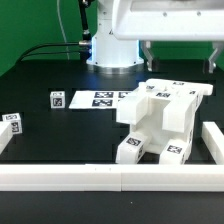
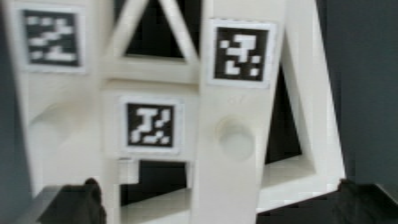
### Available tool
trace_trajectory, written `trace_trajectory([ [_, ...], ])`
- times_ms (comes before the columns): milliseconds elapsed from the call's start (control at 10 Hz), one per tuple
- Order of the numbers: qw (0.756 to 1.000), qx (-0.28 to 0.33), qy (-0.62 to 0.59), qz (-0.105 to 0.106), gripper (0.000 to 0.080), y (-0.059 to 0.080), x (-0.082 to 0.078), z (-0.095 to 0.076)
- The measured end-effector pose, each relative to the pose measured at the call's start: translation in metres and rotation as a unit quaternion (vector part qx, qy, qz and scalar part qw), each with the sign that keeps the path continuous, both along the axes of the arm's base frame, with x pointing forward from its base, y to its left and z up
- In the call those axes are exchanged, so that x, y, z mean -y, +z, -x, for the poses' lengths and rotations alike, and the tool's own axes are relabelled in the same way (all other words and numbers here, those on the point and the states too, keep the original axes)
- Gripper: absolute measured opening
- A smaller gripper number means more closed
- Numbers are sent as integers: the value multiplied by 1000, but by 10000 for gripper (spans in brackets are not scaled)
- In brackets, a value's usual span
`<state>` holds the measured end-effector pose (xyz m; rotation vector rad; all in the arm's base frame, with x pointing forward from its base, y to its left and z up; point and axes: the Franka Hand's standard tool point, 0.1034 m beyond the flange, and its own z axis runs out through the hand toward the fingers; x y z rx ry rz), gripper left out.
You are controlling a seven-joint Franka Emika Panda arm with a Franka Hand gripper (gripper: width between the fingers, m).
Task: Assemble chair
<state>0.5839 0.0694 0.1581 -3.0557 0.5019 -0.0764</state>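
Note:
The partly built white chair point(image 1: 160, 118) stands at the exterior view's centre right, with black-and-white tags on its bars and feet. My gripper point(image 1: 180, 60) hangs just above it, jaws wide apart and holding nothing. In the wrist view the chair's tagged upright bars point(image 2: 235, 110) fill the picture, close up. My two dark fingertips point(image 2: 71, 203) show far apart at the picture's edge, one on each side of the bars; the gripper point(image 2: 217, 206) is open. Two small loose tagged parts lie at the exterior view's left, one point(image 1: 57, 99) further back and one point(image 1: 12, 122) near the front.
The marker board point(image 1: 103, 99) lies flat on the black table behind the chair. A long plain white rail point(image 1: 100, 177) runs along the front and turns up the exterior view's right side point(image 1: 213, 140). The robot's base point(image 1: 112, 45) stands at the back.

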Motion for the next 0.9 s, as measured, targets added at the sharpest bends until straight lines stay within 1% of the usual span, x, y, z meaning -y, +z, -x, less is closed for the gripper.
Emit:
trace_trajectory([
  [300, 1000, -1, 0, 1, 649, -4, 1, 1],
  [400, 1000, -5, 24, 2, 649, -9, 14, 5],
  [500, 999, -9, 46, -4, 649, -11, 37, 10],
  [600, 998, -10, 62, -6, 649, -11, 68, 13],
  [700, 996, -9, 92, -4, 649, -12, 93, 15],
  [800, 997, -7, 71, -15, 649, -13, 100, 15],
  [900, 997, -7, 74, -14, 649, -13, 97, 15],
])
